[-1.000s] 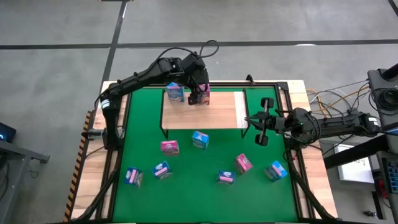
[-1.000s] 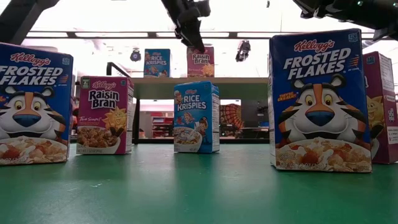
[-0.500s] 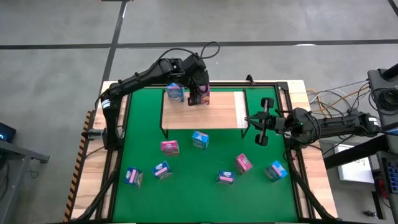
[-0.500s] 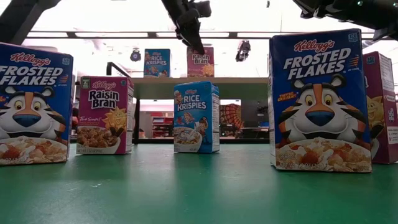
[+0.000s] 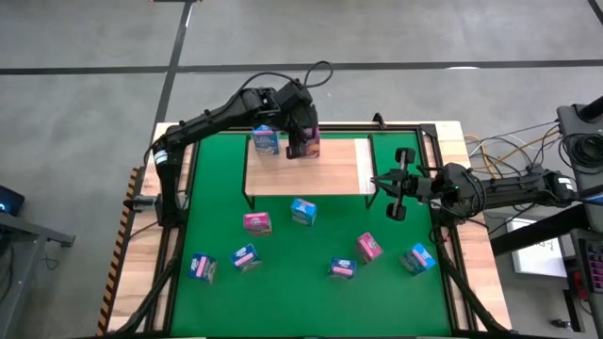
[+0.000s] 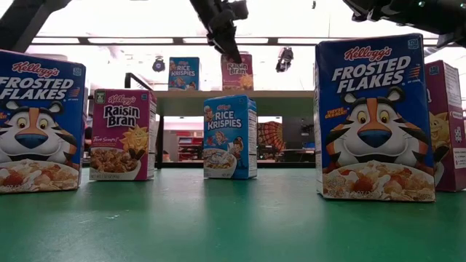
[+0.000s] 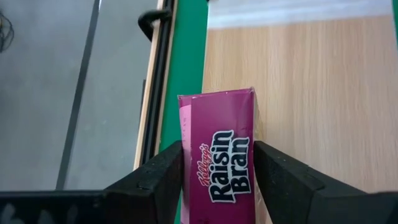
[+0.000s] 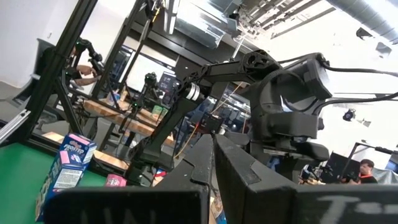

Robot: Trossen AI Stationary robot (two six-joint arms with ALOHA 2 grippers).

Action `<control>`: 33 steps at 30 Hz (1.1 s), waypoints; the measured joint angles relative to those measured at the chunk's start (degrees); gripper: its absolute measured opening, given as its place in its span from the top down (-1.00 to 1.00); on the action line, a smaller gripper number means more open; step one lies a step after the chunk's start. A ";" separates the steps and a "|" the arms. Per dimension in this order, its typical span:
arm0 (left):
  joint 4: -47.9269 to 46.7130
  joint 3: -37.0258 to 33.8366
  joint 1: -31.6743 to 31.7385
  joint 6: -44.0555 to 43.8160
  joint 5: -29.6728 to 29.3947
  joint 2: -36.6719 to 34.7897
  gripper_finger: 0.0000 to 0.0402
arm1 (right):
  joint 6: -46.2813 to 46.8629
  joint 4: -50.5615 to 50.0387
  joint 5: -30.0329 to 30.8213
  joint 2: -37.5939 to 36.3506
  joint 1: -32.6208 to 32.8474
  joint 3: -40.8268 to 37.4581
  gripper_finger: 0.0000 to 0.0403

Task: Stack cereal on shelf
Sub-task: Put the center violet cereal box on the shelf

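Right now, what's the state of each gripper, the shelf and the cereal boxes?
left gripper: shut on the pink Raisin Bran box.
right gripper: shut, empty, beside the shelf's right end.
pink Raisin Bran box: upright on the shelf, gripped.
Rice Krispies box: upright on the shelf, free.
shelf: holds two boxes.
other seven boxes: on the green mat.

Robotics lab: other robot arms [image 8: 186, 93] on benches, exposed ceiling ducts [image 8: 367, 15], concrete floor [image 5: 85, 94].
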 joint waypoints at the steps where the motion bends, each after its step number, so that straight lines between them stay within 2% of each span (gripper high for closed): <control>1: 0.64 0.00 0.01 0.00 0.34 0.00 0.15 | 0.00 0.00 0.00 0.00 -0.01 0.00 0.96; 5: 2.97 0.00 0.01 0.35 1.05 0.04 0.15 | 0.01 0.00 0.00 -0.01 0.01 0.00 0.96; 27: 3.29 0.00 -0.03 2.20 -0.13 2.08 0.15 | -0.39 0.00 0.01 0.00 0.01 0.00 0.96; 33: 2.89 0.00 -0.09 3.28 -0.13 2.16 0.05 | -0.37 0.00 0.02 0.00 -0.01 0.00 0.96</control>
